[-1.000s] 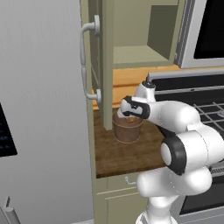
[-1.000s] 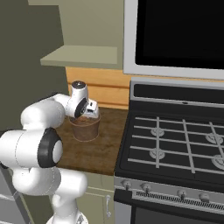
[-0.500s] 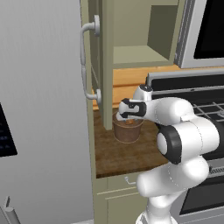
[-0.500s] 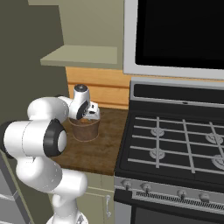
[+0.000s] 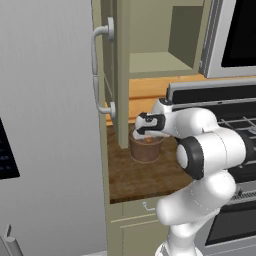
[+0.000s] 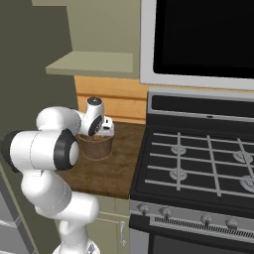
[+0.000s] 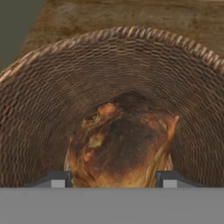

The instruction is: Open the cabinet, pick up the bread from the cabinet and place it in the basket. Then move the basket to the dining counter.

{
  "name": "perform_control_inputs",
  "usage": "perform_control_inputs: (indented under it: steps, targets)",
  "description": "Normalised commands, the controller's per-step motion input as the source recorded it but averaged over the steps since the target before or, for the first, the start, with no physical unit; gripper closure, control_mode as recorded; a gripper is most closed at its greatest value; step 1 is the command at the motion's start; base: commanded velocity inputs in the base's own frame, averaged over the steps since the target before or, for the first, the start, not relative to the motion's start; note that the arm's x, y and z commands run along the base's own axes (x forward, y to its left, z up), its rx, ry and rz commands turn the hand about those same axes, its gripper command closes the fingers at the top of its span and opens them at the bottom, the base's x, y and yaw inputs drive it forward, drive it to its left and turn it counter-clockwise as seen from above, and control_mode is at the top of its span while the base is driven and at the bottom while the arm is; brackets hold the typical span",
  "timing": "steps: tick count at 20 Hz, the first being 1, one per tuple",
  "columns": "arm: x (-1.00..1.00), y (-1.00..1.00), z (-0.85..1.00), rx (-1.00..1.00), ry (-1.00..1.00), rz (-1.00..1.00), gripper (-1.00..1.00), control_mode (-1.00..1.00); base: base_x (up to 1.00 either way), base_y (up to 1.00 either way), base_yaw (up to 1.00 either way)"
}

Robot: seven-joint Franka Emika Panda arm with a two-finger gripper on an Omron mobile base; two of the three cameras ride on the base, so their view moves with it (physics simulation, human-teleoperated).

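The small woven basket stands on the short dark wood worktop below the open cabinet. My gripper points down into the basket's mouth. In the hand view the dark brown bread sits between my fingertips, which touch its two sides, and the gripper is shut on it. The basket wall rings the bread all round. The cabinet door stands edge-on with its silver handle toward the fridge, and its pale shelf is bare. The dining counter is out of view.
A black gas stove borders the worktop on the right, under a dark microwave. A grey fridge walls off the left. Below the worktop is an olive drawer with a small hook pull.
The hand has sunk a little deeper toward the basket and the arm's elbow has swung. The bread stays between the fingers, and the basket has not moved.
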Motion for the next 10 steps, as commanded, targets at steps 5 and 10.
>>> perform_control_inputs:
  steps: [5, 10]
  targets:
    - [0.22, 0.06, -0.13, -0.03, 0.00, 0.04, 1.00, -1.00, 0.00, 0.00, 0.00]
    - [0.11, 0.12, -0.13, -0.03, 0.00, 0.02, -1.00, -1.00, 0.00, 0.00, 0.00]
